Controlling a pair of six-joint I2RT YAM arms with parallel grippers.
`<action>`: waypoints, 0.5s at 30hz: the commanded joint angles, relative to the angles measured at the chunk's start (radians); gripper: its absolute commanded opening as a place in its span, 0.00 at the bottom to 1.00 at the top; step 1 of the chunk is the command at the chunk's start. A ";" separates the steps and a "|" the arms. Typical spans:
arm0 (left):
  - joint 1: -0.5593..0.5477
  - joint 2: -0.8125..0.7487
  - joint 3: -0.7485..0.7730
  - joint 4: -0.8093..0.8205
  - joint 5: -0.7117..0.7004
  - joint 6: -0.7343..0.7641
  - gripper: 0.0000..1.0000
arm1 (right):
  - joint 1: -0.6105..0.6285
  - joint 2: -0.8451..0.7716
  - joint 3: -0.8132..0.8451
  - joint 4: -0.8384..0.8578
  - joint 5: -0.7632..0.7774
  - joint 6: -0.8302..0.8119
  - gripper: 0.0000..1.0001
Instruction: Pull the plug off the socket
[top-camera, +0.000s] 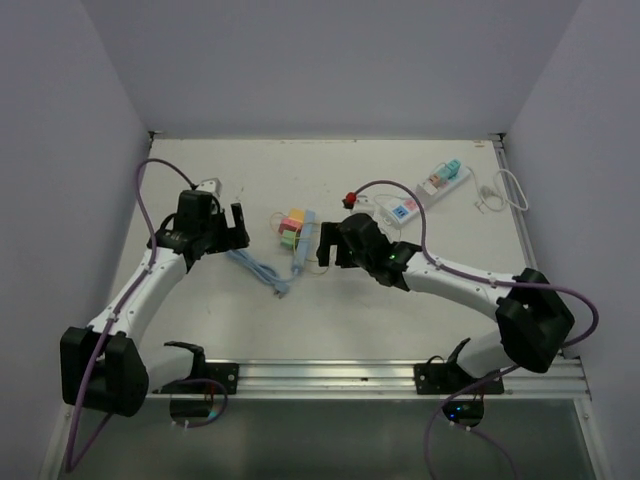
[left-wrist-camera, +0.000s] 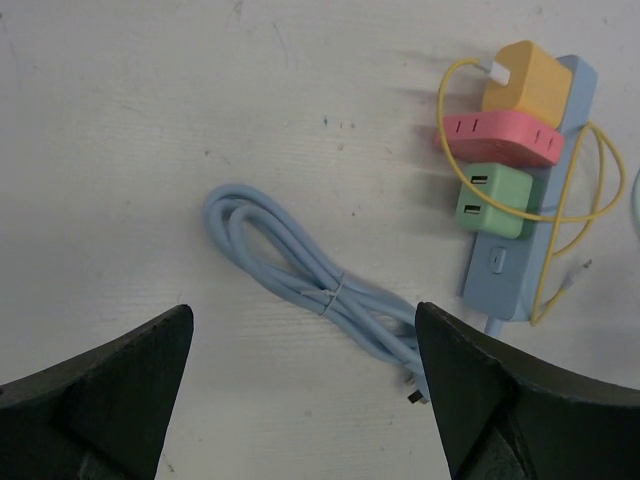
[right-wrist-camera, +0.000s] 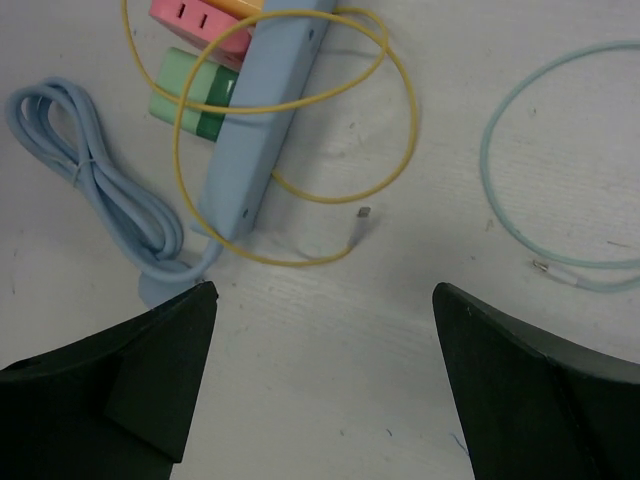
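Two arms reach over the white table (top-camera: 400, 310) in the top external view. The left gripper (top-camera: 232, 226) and the right gripper (top-camera: 328, 245) hang on either side of a blue power strip (top-camera: 303, 243), which lies mid-table with coloured plugs (top-camera: 290, 228) on its left side and a bundled blue cable (top-camera: 260, 270) trailing toward the near edge. A white power strip (top-camera: 425, 192) lies further right near the back.

From the left wrist, the jaws stand wide apart and empty above the table. The coiled cable sits between them; the blue strip lies to the right, carrying an orange plug (left-wrist-camera: 525, 78), a pink plug (left-wrist-camera: 498, 137) and a green plug (left-wrist-camera: 492, 200), with a thin yellow wire (left-wrist-camera: 560, 215) looped around it.

From the right wrist, the jaws are likewise spread and hold nothing. The blue strip lies upper left, the yellow wire circling it, and a pale green wire (right-wrist-camera: 510, 215) curves at right.
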 joint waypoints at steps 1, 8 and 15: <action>0.055 -0.010 -0.008 0.049 0.045 0.058 0.95 | 0.035 0.091 0.107 0.104 0.145 0.057 0.90; 0.126 -0.041 -0.030 0.074 0.108 0.046 0.95 | 0.062 0.292 0.222 0.125 0.159 0.085 0.74; 0.157 -0.044 -0.037 0.080 0.151 0.046 0.95 | 0.076 0.413 0.323 0.098 0.139 0.080 0.68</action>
